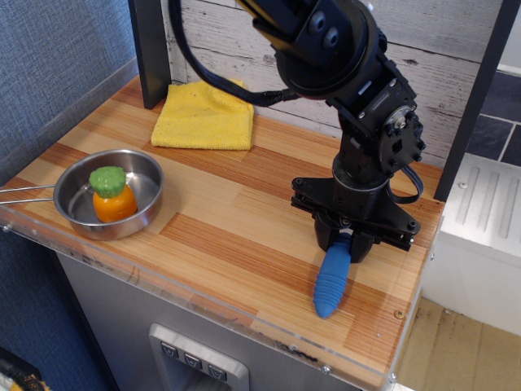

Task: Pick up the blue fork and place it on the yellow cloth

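My claw is pinching closed on the ribbed blue fork, my arm reaching straight down; the rumpled yellow cloth is lying far behind-left.

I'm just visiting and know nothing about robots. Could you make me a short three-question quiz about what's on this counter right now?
1. True or false: the gripper has its fingers closed around the upper end of the blue fork.
2. What sits inside the steel pan? A) a lemon B) an orange toy carrot with a green top C) nothing
3. Fill in: the yellow cloth lies at the ____ of the wooden counter, against the plank wall.

Key
1. True; only the ribbed blue handle shows below the fingers, and the fork's head is hidden.
2. B, the toy carrot.
3. back
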`<state>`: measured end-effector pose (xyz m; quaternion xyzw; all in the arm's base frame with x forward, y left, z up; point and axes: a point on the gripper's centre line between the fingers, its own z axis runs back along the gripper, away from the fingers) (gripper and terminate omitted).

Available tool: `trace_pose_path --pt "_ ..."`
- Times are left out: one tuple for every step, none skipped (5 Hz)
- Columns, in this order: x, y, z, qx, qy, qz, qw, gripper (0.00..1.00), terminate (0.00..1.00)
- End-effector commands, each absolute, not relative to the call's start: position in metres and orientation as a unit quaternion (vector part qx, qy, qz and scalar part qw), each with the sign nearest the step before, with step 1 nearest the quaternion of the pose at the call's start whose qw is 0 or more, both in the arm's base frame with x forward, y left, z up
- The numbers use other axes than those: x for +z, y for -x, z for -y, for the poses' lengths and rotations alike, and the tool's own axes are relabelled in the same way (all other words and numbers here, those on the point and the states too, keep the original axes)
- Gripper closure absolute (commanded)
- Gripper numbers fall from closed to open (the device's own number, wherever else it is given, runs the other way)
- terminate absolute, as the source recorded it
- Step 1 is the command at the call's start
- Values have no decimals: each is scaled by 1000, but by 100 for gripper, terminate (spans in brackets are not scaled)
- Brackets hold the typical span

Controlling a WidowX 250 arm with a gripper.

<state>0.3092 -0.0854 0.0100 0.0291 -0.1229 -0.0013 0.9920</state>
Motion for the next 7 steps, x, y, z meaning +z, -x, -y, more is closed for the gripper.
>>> trace_pose_path --pt "53 -315 75 34 -36 179 982 100 0" --pt "76 -320 62 72 -46 210 974 100 0" --pt "97 -323 47 117 -48 228 965 100 0" --pt "106 -329 27 175 -44 231 956 100 0" --pt "115 -343 3 228 -46 232 944 100 0" --pt "113 -356 -31 277 -53 230 931 100 0" --pt "102 -364 -63 323 -60 219 919 100 0"
